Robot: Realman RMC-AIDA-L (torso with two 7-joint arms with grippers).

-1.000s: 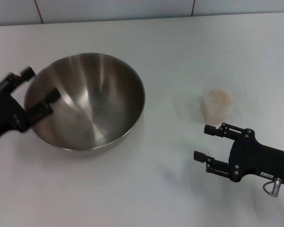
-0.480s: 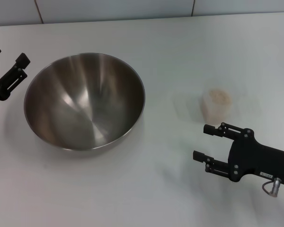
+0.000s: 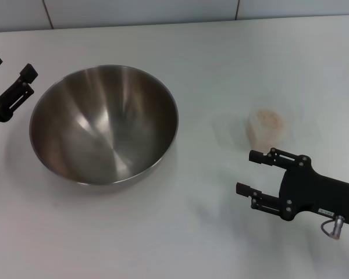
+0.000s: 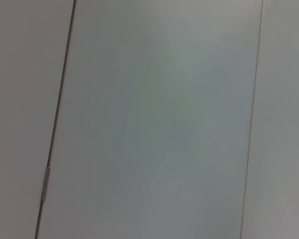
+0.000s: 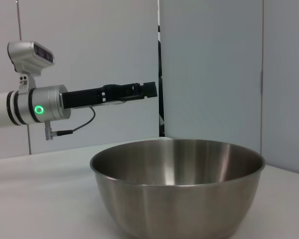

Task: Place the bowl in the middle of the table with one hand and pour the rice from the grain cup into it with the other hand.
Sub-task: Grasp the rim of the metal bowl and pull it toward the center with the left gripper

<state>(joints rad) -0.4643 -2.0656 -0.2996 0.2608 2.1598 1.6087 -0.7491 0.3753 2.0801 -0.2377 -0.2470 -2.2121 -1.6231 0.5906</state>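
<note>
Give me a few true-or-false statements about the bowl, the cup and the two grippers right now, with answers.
1. The bowl already has rice in it. False: its inside is bare metal.
2. The grain cup stands upright with rice inside. True.
3. The right gripper is clamped on the cup. False: it is open, short of the cup.
4. The left gripper grips the bowl's rim. False: it is open, clear of the bowl.
5. The bowl rests on the table. True.

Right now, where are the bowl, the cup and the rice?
bowl (image 3: 99, 125): head view, shiny inside wall.
cup (image 3: 257, 135): head view, clear side wall.
rice (image 3: 270, 118): head view, top of the pale heap.
</note>
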